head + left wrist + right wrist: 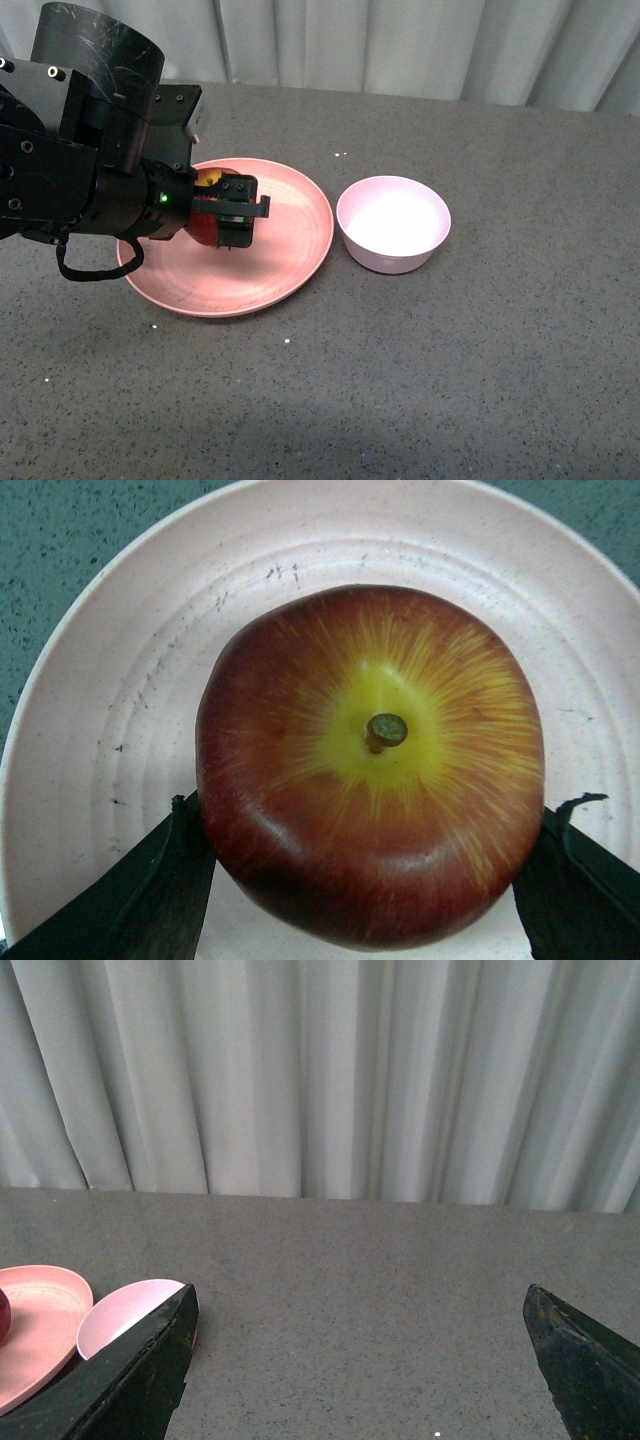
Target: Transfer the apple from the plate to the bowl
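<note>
A grey speckled worktop point(450, 380) runs back to a pale curtain point(300, 1080). My left hand point(233, 212) pinches the apple point(370, 760), one finger against each side, at the plate point(290, 250) just beside the bowl point(392, 262). My right hand point(360, 1295) hangs spread wide above the worktop.

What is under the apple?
The pink plate lies under the apple, with the left pincer flanking it. The contact spot is covered, so resting or lifted cannot be told.
</note>
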{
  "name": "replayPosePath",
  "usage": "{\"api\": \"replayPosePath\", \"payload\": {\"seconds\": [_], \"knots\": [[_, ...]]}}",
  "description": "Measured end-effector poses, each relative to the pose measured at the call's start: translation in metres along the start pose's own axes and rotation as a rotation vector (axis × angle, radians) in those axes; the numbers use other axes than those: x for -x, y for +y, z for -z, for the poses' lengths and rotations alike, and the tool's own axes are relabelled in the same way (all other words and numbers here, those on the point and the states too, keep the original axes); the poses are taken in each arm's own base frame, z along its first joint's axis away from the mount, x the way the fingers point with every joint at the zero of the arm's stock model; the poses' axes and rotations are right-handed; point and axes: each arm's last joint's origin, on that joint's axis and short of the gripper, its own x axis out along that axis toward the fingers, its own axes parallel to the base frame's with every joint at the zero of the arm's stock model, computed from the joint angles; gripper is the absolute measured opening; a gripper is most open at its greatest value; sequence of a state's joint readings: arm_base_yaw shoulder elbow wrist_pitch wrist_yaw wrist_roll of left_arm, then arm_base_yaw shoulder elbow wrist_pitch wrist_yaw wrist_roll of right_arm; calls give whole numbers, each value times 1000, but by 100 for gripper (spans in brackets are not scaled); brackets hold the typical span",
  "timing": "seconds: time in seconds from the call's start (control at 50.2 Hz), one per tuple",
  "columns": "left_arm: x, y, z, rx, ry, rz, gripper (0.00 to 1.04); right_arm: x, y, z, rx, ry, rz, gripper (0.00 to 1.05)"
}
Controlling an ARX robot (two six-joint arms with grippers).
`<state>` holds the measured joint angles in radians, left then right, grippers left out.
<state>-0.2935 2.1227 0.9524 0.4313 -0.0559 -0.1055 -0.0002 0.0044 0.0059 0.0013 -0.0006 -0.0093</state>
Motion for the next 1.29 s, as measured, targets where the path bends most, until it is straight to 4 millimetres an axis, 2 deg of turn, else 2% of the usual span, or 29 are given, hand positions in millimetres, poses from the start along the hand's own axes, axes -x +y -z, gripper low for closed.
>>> {"api": "replayPosePath", "payload": {"seconds": [0.139, 0.279, 0.418, 0.537, 0.756, 1.055, 1.294], "knots": [[19, -25, -21, -27, -86, 65, 74, 0, 0, 0, 0, 0, 0, 95], [33, -71, -41, -86, -161, 173, 74, 0, 0, 0, 0, 0, 0, 95], [36, -99, -43, -123, -160, 232, 74, 0, 0, 0, 0, 0, 0, 95], [28, -120, -42, -153, -145, 252, 74, 0, 0, 0, 0, 0, 0, 95], [2, -130, -29, -189, -84, 224, 74, 0, 0, 0, 0, 0, 0, 95], [-12, -138, -32, -208, -65, 221, 74, 0, 0, 0, 0, 0, 0, 95], [-24, -145, -22, -224, 19, 245, 74, 0, 0, 0, 0, 0, 0, 95]]}}
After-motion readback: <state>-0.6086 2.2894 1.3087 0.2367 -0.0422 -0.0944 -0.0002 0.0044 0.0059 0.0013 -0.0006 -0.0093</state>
